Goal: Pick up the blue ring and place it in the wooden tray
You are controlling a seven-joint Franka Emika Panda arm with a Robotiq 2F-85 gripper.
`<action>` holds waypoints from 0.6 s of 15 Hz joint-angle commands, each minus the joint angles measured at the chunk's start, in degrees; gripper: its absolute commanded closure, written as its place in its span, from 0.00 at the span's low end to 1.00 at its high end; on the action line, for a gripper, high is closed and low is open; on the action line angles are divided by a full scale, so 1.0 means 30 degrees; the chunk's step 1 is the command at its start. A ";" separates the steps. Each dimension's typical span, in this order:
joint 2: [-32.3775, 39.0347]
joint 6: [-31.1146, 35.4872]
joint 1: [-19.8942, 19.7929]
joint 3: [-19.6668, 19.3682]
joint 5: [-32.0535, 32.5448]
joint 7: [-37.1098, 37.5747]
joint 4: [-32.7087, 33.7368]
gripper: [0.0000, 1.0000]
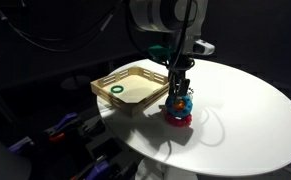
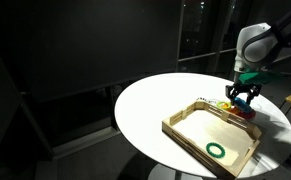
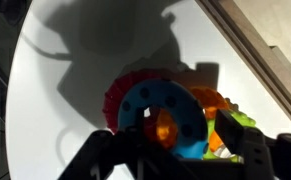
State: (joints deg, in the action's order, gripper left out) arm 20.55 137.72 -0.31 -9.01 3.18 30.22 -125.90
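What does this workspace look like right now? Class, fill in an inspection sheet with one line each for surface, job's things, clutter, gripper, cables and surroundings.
Surface: round white table, brightly lit.
Job's things: blue ring lies on a red ring, beside the wooden tray and not in it.
Clutter: thin green ring inside the tray; orange piece in the blue ring's hole; green piece beside the stack.
Gripper: gripper open, low over the blue ring, one finger on either side.
Cables: dark cables arc behind the table.
Surroundings: dark room; blurred coloured items below the table edge, too unclear to name.
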 commanded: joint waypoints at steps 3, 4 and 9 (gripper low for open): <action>0.0184 0.0006 0.0330 -0.0326 0.0175 0.0510 0.0307 0.43; 0.0156 -0.0004 0.0333 -0.0325 0.0167 0.0503 0.0302 0.49; -0.0058 -0.0074 0.0361 -0.0336 0.0156 0.0474 0.0300 0.74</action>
State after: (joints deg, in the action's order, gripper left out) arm 20.72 137.72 0.00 -9.22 3.18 30.28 -125.63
